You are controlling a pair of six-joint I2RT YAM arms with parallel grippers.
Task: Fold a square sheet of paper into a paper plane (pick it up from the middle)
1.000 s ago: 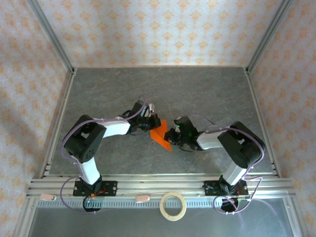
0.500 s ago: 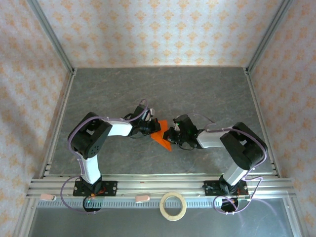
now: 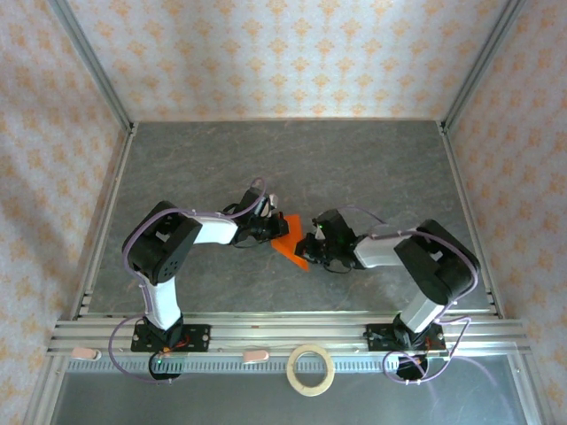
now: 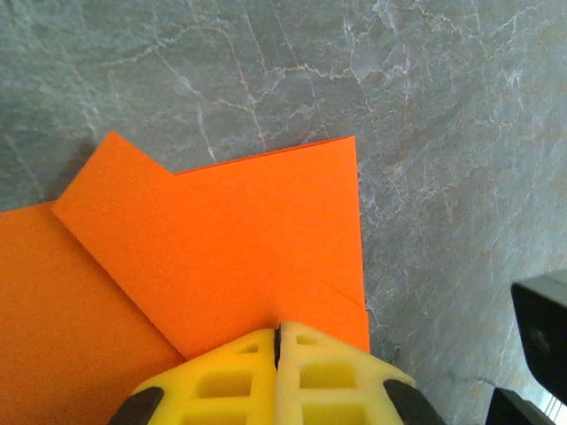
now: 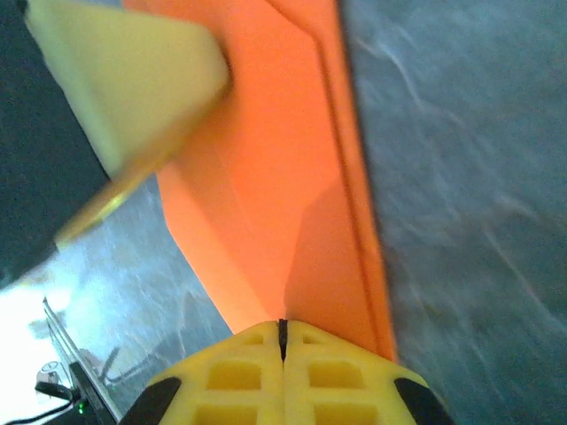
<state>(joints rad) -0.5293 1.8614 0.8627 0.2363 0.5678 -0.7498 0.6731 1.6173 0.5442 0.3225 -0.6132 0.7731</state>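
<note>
The partly folded orange paper (image 3: 293, 251) lies flat on the grey table between the two arms, with folded flaps and creases showing (image 4: 221, 230). My left gripper (image 3: 278, 232) is shut, its yellow fingertips together and resting on the paper's left part (image 4: 277, 329). My right gripper (image 3: 308, 244) is also shut, and its tips sit on the paper's right edge beside a long crease (image 5: 283, 324). In the right wrist view the paper (image 5: 283, 177) runs away from the tips toward the left gripper's yellow finger (image 5: 133, 80). I cannot tell whether either jaw pinches the sheet.
A pale tape ring (image 3: 311, 369) lies on the metal rail at the near edge, between the arm bases. Aluminium frame posts and patterned walls enclose the grey table (image 3: 292, 168) on the sides and at the back.
The left arm's elbow has shifted slightly and its gripper has come down a little over the paper, covering about as much of it. The right gripper has barely moved. Both stayed shut.
</note>
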